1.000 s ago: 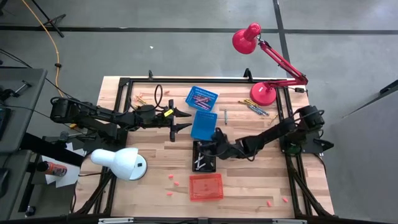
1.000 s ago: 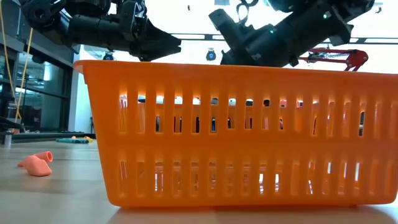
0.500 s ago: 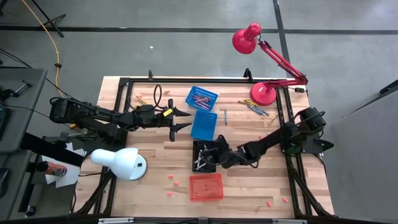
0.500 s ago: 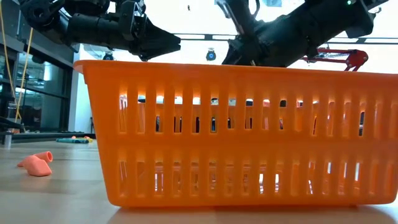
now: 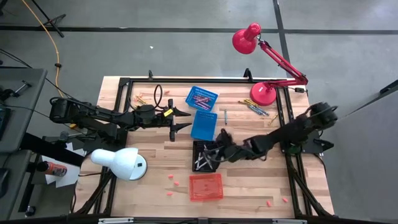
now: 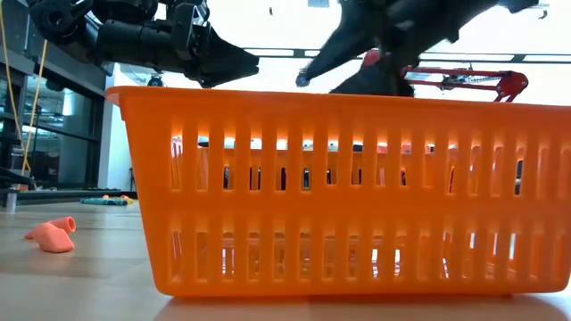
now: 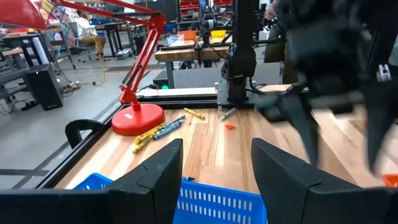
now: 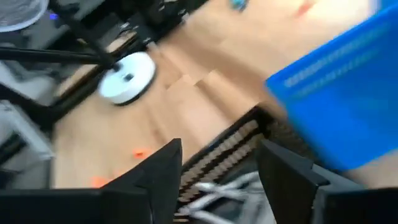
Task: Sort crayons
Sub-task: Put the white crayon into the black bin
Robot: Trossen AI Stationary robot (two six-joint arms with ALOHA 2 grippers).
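Loose crayons (image 5: 254,107) lie by the red lamp's base, and a few more (image 5: 142,98) lie at the far left. Pink crayons rest in the far blue basket (image 5: 202,98). Grey crayons (image 8: 211,193) lie in the black basket (image 5: 203,157). My right gripper (image 5: 212,151) hangs open above that basket, nothing between its fingers (image 8: 155,180). My left gripper (image 5: 180,121) stands open and level beside the near blue basket (image 5: 204,124), holding nothing; in its wrist view that basket's rim (image 7: 211,202) shows between its fingers.
An orange basket (image 5: 206,186) stands near the front edge and fills the low view (image 6: 339,196). A white lamp (image 5: 121,163) stands at the left and a red lamp (image 5: 262,93) at the far right. Small pink bits (image 5: 174,182) lie on the wood near the front.
My right gripper dipped toward the black basket, then rose above it again, and its fingers have opened. My left arm has kept still.
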